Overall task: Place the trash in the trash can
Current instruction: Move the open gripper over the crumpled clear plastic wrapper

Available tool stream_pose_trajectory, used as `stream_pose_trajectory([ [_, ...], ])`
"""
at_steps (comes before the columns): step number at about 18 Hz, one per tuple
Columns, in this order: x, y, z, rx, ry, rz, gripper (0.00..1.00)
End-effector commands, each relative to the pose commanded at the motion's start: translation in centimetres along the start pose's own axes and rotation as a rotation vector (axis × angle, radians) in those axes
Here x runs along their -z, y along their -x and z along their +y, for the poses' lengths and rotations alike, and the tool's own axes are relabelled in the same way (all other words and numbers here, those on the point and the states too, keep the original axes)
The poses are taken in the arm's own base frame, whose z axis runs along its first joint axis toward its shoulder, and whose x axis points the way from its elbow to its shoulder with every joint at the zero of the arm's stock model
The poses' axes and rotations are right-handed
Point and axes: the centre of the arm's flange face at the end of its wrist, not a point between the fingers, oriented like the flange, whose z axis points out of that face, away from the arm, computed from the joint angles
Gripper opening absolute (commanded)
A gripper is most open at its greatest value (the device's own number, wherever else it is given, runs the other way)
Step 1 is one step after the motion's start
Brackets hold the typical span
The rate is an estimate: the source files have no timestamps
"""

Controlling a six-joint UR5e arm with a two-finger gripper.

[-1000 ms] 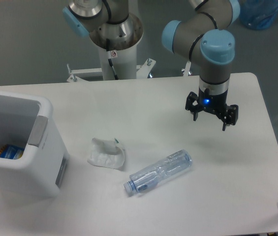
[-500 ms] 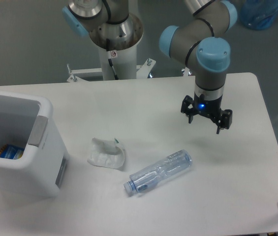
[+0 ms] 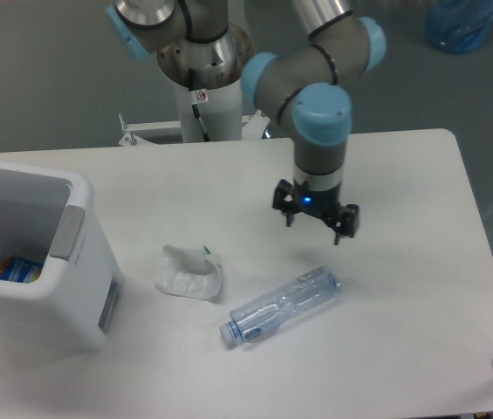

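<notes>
We see the white worktop [image 3: 229, 183] reaching its rounded right corner near the top right, with its right edge slanting down toward the frame's lower right. The widest bare stretch lies to the right of the end effector [image 3: 315, 220] and along the back of the worktop; another bare band runs between the trash can [image 3: 50, 288] and the tissue wad [image 3: 188, 271].

The end effector hangs above the worktop, pointing down, with its two dark fingers spread wide apart and nothing between them. It touches nothing we can see. A small blue light glows on its body. It sits just behind the cap-less... we cannot tell about the cap: the near end of the water bottle [image 3: 284, 305] shows a blue ring, too small to read.

The bottle lies on its side on the worktop, slanting from lower left to upper right, its upper end below the end effector. The crumpled tissue wad rests on the worktop just left of the bottle, apart from it. The trash can stands at the left edge, cut off by the frame on its left side; inside it we make out an orange and blue item [image 3: 17, 269], partly hidden by the wall. The robot base [image 3: 204, 78] stands behind the worktop, its top cropped.
</notes>
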Motion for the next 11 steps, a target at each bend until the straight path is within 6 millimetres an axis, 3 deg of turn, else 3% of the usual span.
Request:
stream_pose_trajectory([
  [3, -1.1, -3.4, -2.4, 0.002, 0.008, 0.022, 1.0],
  [11, -2.5, -9.8, -7.6, -0.11, -0.006, 0.036, 1.0],
])
